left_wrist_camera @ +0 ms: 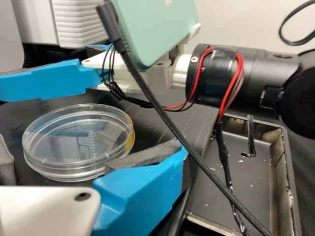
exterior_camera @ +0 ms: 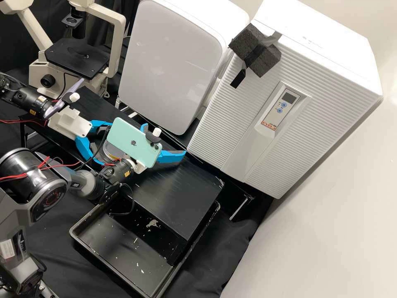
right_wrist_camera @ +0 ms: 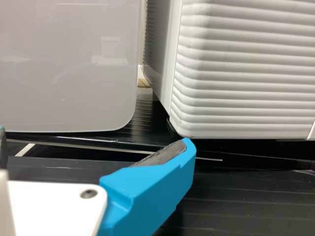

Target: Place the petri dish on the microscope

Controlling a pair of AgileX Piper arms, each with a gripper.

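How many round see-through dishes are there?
1. The clear petri dish is on the black platform, by the left hand. More could be hiding where I can't see.

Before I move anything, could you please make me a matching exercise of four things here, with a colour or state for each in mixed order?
1. microscope
2. right tool
3. tray
4. dish

A. light flecks scattered on its floor
B. cream frame, black stage
C. clear and round
D. blue fingers spread, nothing between them

Right pairs: 1-B, 2-D, 3-A, 4-C.
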